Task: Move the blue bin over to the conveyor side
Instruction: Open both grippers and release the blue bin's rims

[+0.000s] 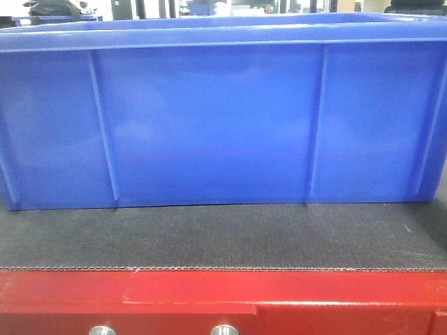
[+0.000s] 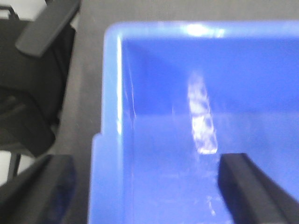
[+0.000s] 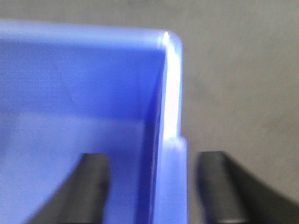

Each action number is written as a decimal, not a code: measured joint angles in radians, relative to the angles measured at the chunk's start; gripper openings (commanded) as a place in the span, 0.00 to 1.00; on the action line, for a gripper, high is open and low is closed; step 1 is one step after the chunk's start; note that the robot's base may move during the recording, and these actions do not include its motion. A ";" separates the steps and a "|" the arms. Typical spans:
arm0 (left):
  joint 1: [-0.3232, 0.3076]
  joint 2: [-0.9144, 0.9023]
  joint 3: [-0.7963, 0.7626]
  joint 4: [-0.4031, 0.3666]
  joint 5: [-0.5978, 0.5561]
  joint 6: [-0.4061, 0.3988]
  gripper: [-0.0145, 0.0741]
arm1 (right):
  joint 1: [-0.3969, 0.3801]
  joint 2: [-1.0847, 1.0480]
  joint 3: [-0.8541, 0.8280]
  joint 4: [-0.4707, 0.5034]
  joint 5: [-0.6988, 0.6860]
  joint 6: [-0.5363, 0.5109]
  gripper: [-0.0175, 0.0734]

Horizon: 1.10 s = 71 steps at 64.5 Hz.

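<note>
In the left wrist view, our left gripper [image 2: 145, 191] has its jaws spread wide apart, one dark finger [image 2: 37, 191] at 8 o'clock outside the blue bin [image 2: 196, 93] and the other at 5 o'clock inside it, so they straddle the bin's left wall and thick rim. Whether they touch the wall we cannot tell; the picture is blurred. In the right wrist view, our right gripper [image 3: 152, 186] is likewise parted, one finger [image 3: 91, 186] at 7 o'clock inside the bin, the other at 5 o'clock outside, with the right wall and rim between them, none visibly pressing it. In the front view, the bin fills the upper frame nearly edge to edge, sitting on the dark grey woven belt [image 1: 223, 237] of the conveyor side. Below the belt, at 6 o'clock, runs the red frame [image 1: 279, 300] with two round silver bolts [image 1: 224, 330].
</note>
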 measured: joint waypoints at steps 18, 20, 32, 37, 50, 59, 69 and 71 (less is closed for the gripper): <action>0.000 -0.111 -0.106 0.010 0.036 0.000 0.19 | 0.000 -0.125 -0.158 0.000 0.027 0.000 0.11; 0.000 -0.121 -0.117 0.010 0.033 0.000 0.19 | 0.000 -0.135 -0.171 0.000 0.027 0.000 0.11; 0.000 -0.171 -0.174 0.010 0.062 0.000 0.19 | 0.000 -0.206 -0.225 0.014 0.037 0.000 0.11; 0.000 -0.199 -0.189 0.010 0.091 0.000 0.18 | 0.000 -0.239 -0.227 0.017 0.058 0.000 0.11; 0.000 -0.337 -0.181 -0.008 0.104 0.000 0.18 | 0.000 -0.336 -0.209 0.019 0.123 0.000 0.10; 0.000 -0.440 -0.098 -0.018 0.101 0.000 0.18 | 0.000 -0.427 -0.121 0.019 0.058 0.000 0.10; 0.000 -0.548 0.063 -0.022 0.039 0.000 0.18 | 0.000 -0.548 0.052 0.021 -0.039 -0.014 0.10; 0.000 -0.574 0.107 -0.022 0.016 0.000 0.18 | 0.000 -0.574 0.101 0.021 -0.062 -0.016 0.10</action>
